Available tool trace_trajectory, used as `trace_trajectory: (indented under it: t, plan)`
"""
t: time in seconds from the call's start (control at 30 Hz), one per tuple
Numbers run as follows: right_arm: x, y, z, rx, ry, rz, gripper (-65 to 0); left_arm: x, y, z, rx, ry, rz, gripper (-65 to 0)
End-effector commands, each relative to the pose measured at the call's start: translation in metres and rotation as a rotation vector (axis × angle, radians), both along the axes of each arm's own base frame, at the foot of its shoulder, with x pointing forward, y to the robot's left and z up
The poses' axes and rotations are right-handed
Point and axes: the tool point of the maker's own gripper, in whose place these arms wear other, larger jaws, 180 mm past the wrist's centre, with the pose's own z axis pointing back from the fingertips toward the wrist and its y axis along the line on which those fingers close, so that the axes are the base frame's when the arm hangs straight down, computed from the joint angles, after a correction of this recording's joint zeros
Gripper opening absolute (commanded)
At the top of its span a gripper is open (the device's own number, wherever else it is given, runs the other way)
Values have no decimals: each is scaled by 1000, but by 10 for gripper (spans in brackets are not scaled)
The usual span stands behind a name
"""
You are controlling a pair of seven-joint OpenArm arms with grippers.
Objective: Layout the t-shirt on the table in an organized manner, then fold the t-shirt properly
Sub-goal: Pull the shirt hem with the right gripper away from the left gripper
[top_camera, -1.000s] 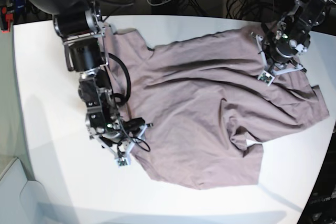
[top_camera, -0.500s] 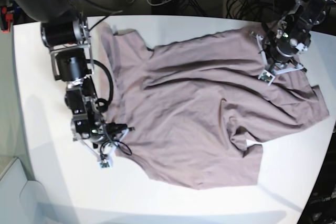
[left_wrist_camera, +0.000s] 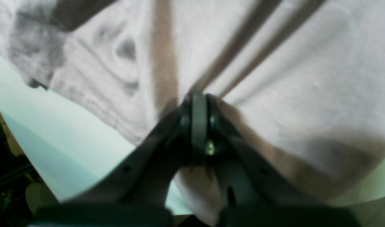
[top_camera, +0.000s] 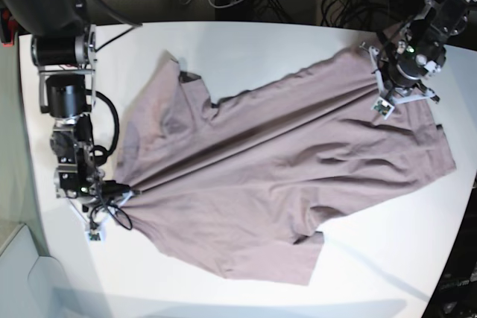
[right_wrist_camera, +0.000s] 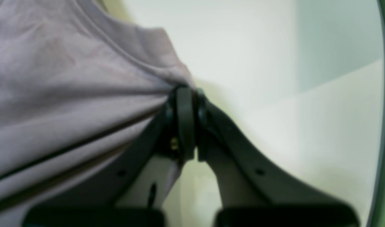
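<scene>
Mauve t-shirt (top_camera: 276, 176) stretched diagonally across the white table (top_camera: 246, 46) between 2 robot arms.

The right gripper (right_wrist_camera: 185, 91) has its fingers (right_wrist_camera: 183, 119) clenched on a hemmed edge of the cloth near the table's left side; the left gripper (left_wrist_camera: 198, 97) pinches a gather of fabric, folds fanning from it, close to the far right rim. Bare table lies along the far edge, the near edge and the left.
</scene>
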Motion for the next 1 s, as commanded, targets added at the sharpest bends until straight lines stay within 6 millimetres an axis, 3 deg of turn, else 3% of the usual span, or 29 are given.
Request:
trace_trajectory:
  t: [0.0,0.2,0.4,0.5,0.57,0.8,0.97]
  plan:
    - [11,-22,22,-44,-60,-25,-650,-6,11,1,32,30,7,-648]
    - [-8,-50,11,-75,-29,-58,-650,-3,5,5,20,19,-2,-648]
    - [-28,-69,11,-51,-45,-127,-650,-10,-25,17,-34,-4,-61,-648]
    - [-37,-64,21,-61,-66,-114,-650,-14,-39,24,-62,-18,-91,-648]
    - [-43,-59,31,-75,-83,-97,-650,-10,-37,32,-67,-44,-80,-648]
    - [-56,-31,67,-91,-141,-42,-650,18,5,67,-88,-201,136,-648]
    - [-67,-6,84,-71,-154,-17,-650,22,11,62,-126,-223,232,-648]
